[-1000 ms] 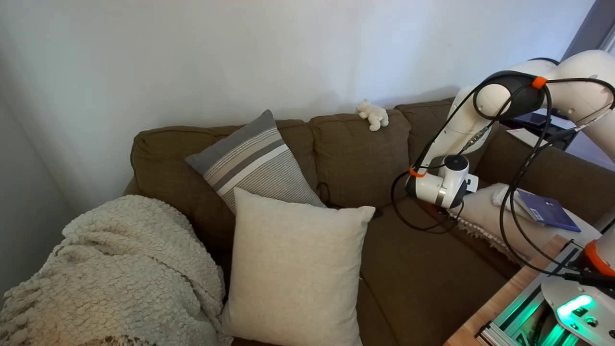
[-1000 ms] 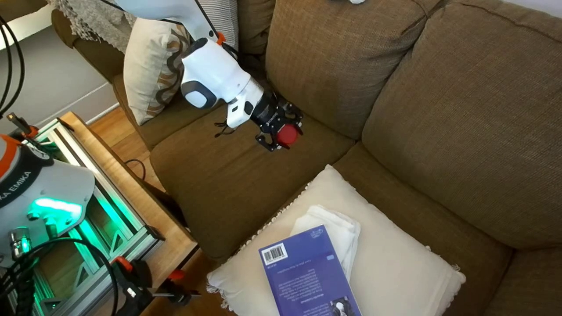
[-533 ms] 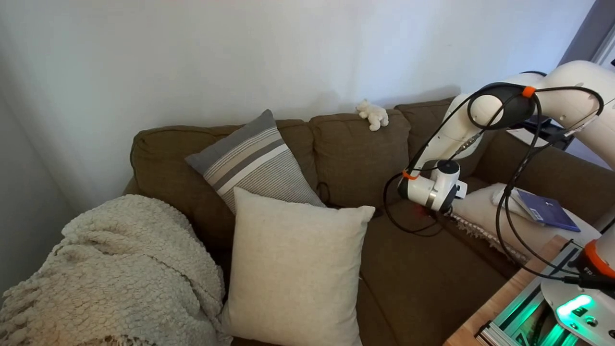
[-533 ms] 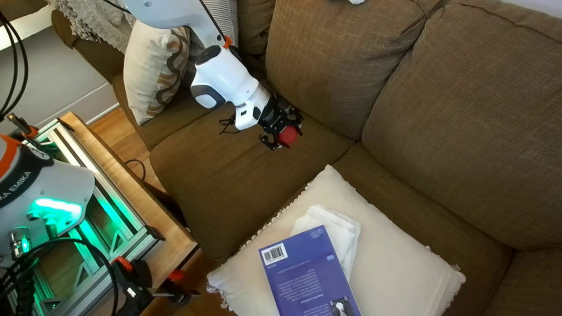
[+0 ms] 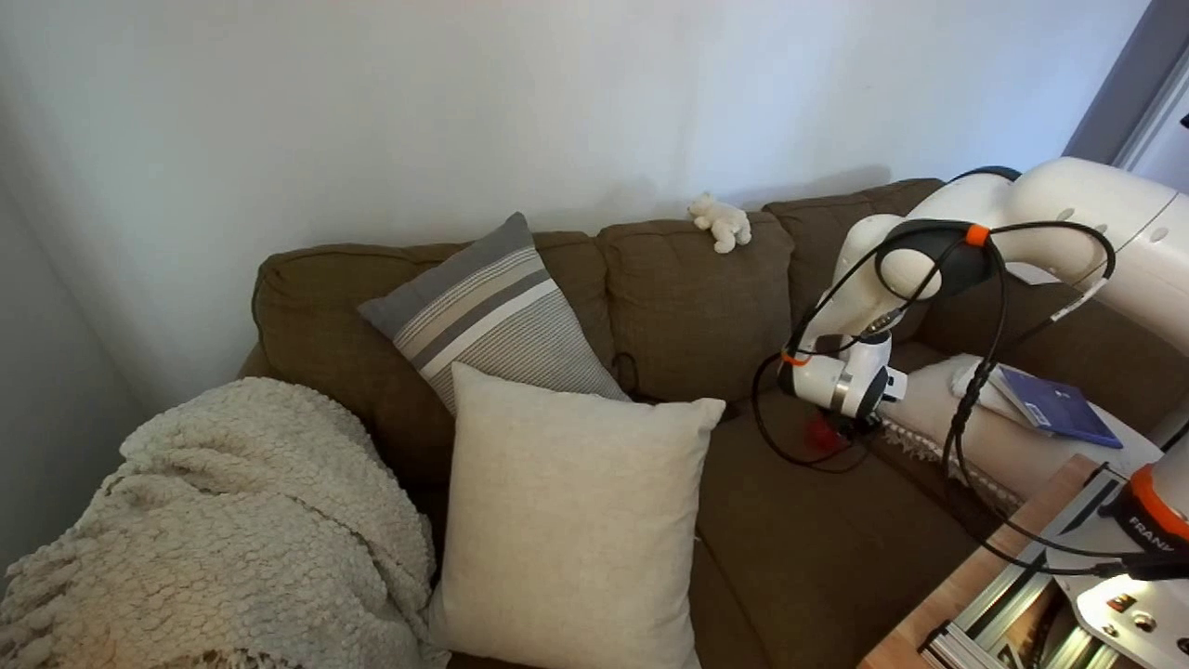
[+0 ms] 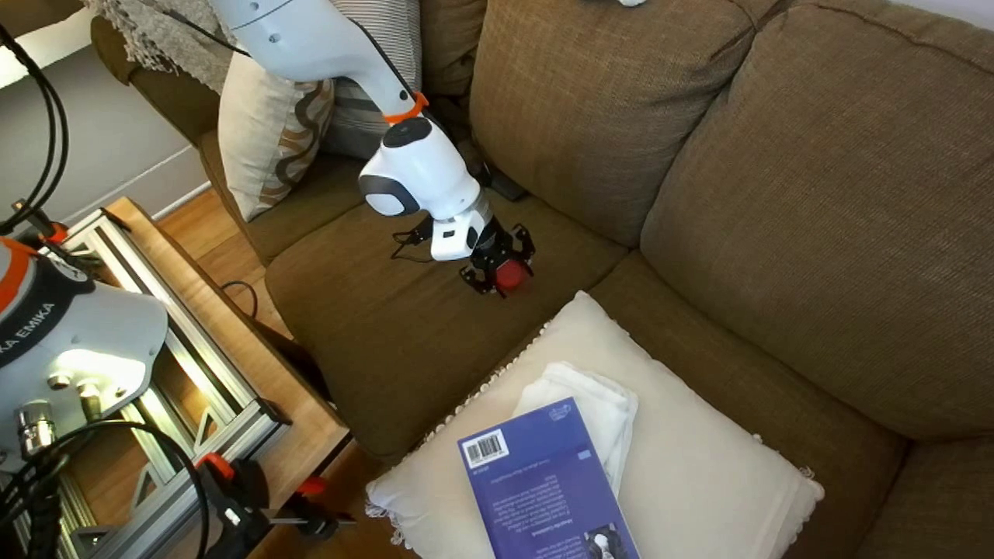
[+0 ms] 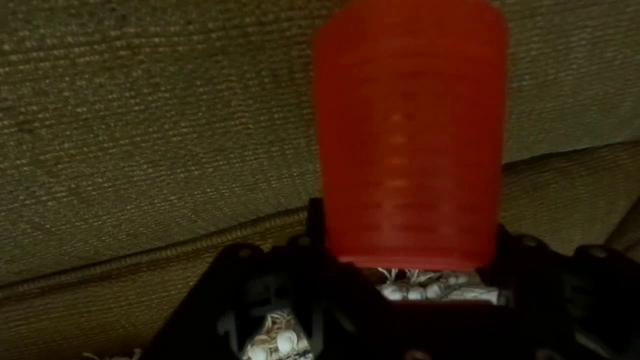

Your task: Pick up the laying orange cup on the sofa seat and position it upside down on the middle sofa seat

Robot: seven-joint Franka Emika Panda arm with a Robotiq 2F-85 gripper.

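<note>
Cup (image 7: 410,135), red, is clamped between the fingers (image 7: 315,222) of the gripper (image 6: 514,281), over the middle sofa seat (image 6: 404,334) near the fringed cream pillow (image 6: 699,442); with the wrist view dark and blurred, I cannot quite tell whether it touches the seat.

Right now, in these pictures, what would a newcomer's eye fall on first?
Most likely the orange-red plastic-looking cup, large in the wrist view, held by the black two-finger gripper. Next, probably the flat blue-purple book resting on the cream fringed fabric pillow in both exterior views, then the small white plush toy atop a dark brown fabric back cushion in an exterior view.
</note>
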